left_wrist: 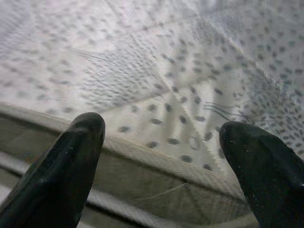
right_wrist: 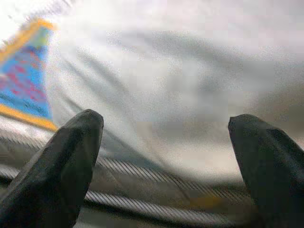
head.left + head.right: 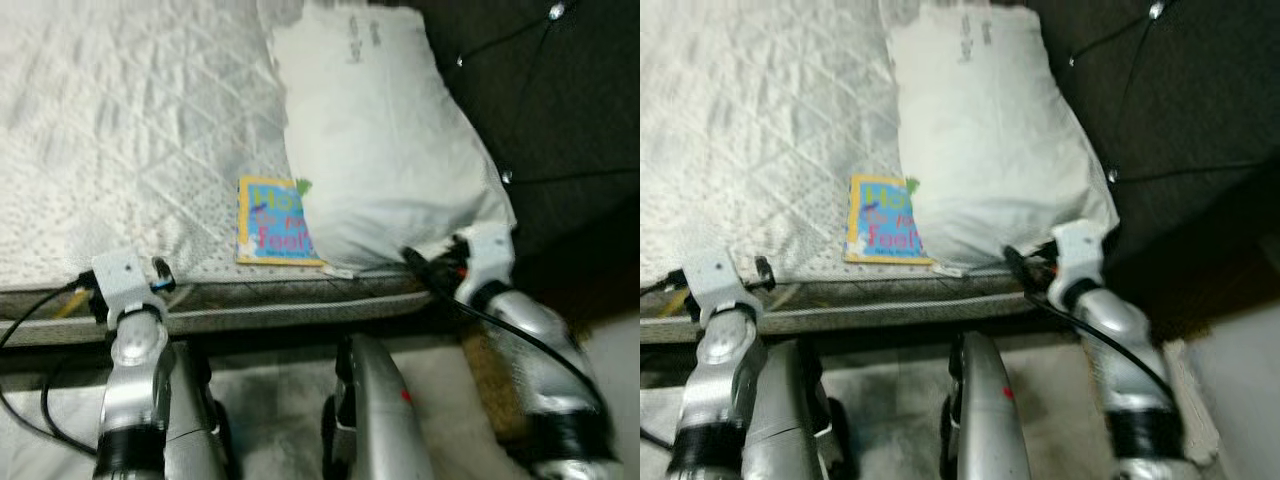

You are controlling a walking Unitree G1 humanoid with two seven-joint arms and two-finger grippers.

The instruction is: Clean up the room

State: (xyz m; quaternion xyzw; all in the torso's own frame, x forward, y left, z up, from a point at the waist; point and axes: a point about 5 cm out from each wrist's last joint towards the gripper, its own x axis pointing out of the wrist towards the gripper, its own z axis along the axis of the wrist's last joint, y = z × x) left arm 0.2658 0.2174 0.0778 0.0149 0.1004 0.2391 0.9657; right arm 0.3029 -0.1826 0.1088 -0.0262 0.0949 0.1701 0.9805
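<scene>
A white pillow (image 3: 380, 140) lies at the head end of the bed (image 3: 130, 120). A colourful book (image 3: 268, 222) with a yellow border lies flat at the bed's near edge, its right side tucked under the pillow. My right gripper (image 2: 166, 121) is open and points at the pillow's near corner (image 2: 180, 85), just above the mattress seam, with the book (image 2: 23, 76) off to one side. My left gripper (image 1: 164, 130) is open over the mattress edge at the left, with nothing between its fingers.
A dark tufted headboard (image 3: 560, 100) rises to the right of the pillow. The quilted mattress top (image 1: 156, 61) stretches away to the left and back. My own legs (image 3: 370, 410) stand on pale floor close against the bed's side.
</scene>
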